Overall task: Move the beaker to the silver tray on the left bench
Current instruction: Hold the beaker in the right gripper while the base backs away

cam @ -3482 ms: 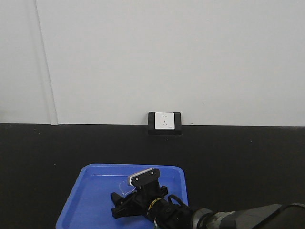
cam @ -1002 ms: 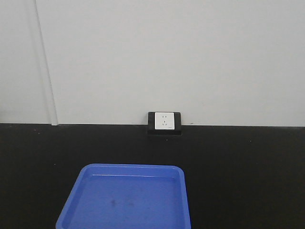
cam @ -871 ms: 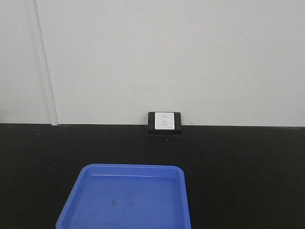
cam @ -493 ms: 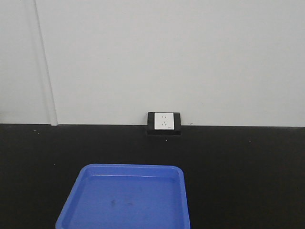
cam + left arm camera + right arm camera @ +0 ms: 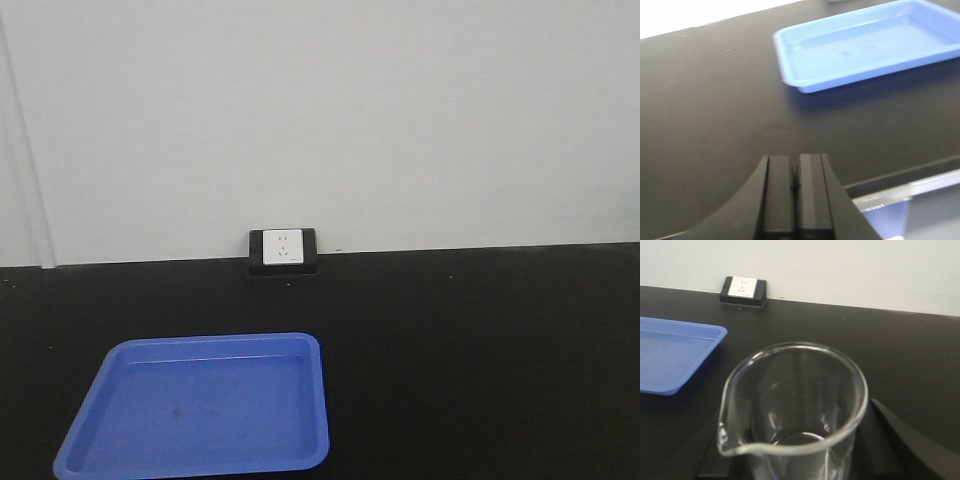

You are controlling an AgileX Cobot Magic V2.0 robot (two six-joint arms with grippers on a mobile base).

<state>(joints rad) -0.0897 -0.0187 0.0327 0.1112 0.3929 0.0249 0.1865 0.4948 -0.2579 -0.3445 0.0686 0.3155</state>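
Beaker (image 5: 795, 410), upright, is clamped between the right fingers (image 5: 895, 440) above the black desk (image 5: 480, 360), right of the blue tray (image 5: 322, 400). Left fingers (image 5: 780, 195) are pressed together above the desk, short of the tray. A small socket (image 5: 282, 249) sits behind the tray.

Beaker (image 5: 792, 405) base cut off at bottom edge; blue tray (image 5: 670, 355) cut at left edge.

small clear glass beaker (image 5: 792, 410): smooth, glossy, transparent, bright rim glints
blue rectangular plastic tray (image 5: 200, 405): smooth, semi-glossy, faint dark smudges
black bench top (image 5: 480, 350): matt, smooth, fine pale specks
white wall (image 5: 350, 120): flat, matt
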